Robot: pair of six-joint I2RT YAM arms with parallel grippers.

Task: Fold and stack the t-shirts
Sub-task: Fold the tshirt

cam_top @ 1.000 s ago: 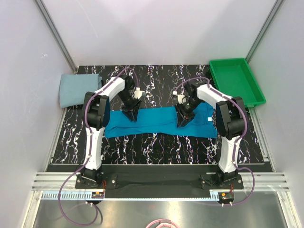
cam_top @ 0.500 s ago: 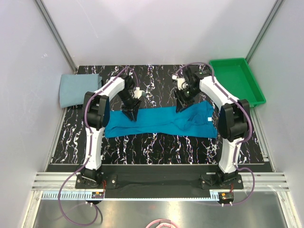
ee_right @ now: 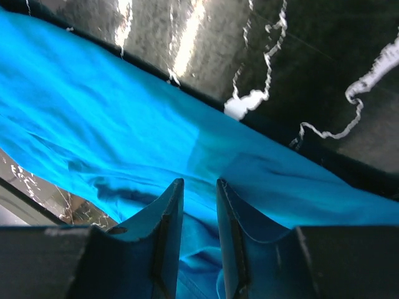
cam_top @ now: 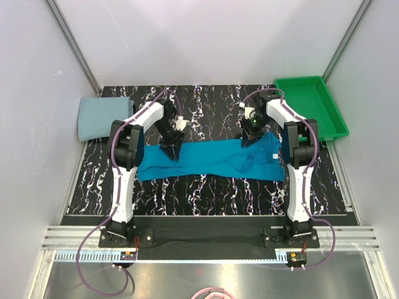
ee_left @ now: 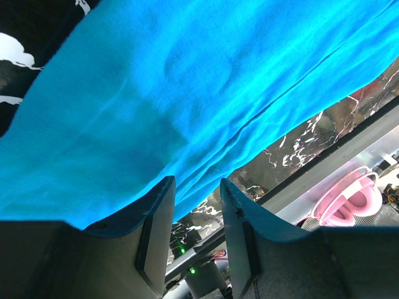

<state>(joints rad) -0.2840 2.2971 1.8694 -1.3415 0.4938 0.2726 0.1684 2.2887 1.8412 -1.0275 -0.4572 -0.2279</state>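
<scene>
Top external view: the right gripper (cam_top: 249,141) has left the middle of the teal-blue t-shirt (cam_top: 212,161), where it was a second ago. It swung up over the bare table (cam_top: 206,193) and now sits right of centre in the frame, at the shirt's upper edge near the sleeve end. The left gripper (cam_top: 171,152) has not shifted and stays planted on the shirt's left part. The shirt itself lies as before, a long crumpled band across the middle of the frame.

In the left wrist view the jaws stand partly apart with teal cloth and table showing through the gap, so nothing is pinched. In the right wrist view the jaws are also slightly parted, with teal cloth beyond them and none caught between.

My reading is that the right arm is repositioning for a fresh hold on the far edge, so the fold is hardly begun. The pale grey-blue t-shirt (cam_top: 103,118) waits folded at upper left, and the green tray (cam_top: 310,106) sits at upper right.
</scene>
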